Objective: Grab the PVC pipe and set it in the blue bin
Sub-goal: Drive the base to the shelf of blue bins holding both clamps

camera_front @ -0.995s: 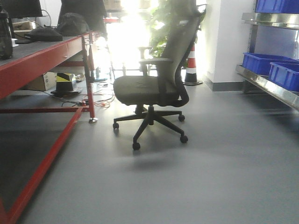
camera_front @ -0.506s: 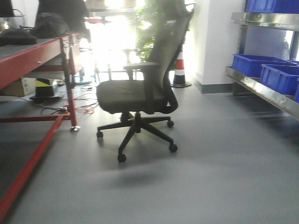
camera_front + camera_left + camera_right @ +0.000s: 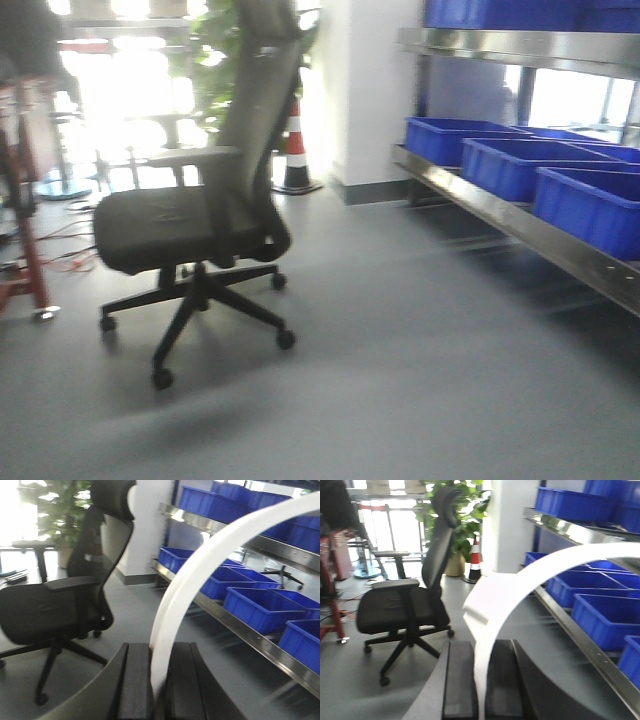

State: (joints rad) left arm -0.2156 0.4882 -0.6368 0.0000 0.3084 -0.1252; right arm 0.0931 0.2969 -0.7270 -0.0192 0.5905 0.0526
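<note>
In the left wrist view a white curved PVC pipe (image 3: 200,565) rises from between the black fingers and arcs up to the right; my left gripper (image 3: 159,682) is shut on it. The right wrist view shows a similar white curved pipe (image 3: 505,595) with a stepped end, and my right gripper (image 3: 481,682) is shut on it. Blue bins (image 3: 590,205) sit in a row on a low steel shelf (image 3: 500,215) at the right, also seen as blue bins (image 3: 262,609) and blue bins (image 3: 605,615). Neither gripper appears in the front view.
A black office chair (image 3: 190,220) stands on the grey floor at the left. Behind it are a striped traffic cone (image 3: 293,150), a potted plant (image 3: 465,510) and a white pillar. A red table leg (image 3: 28,250) and floor cables lie at the far left. More blue bins fill an upper shelf (image 3: 520,40).
The front view has swung to the right: the chair and red table slid left in the picture, and the shelf with blue bins came much further into view.
</note>
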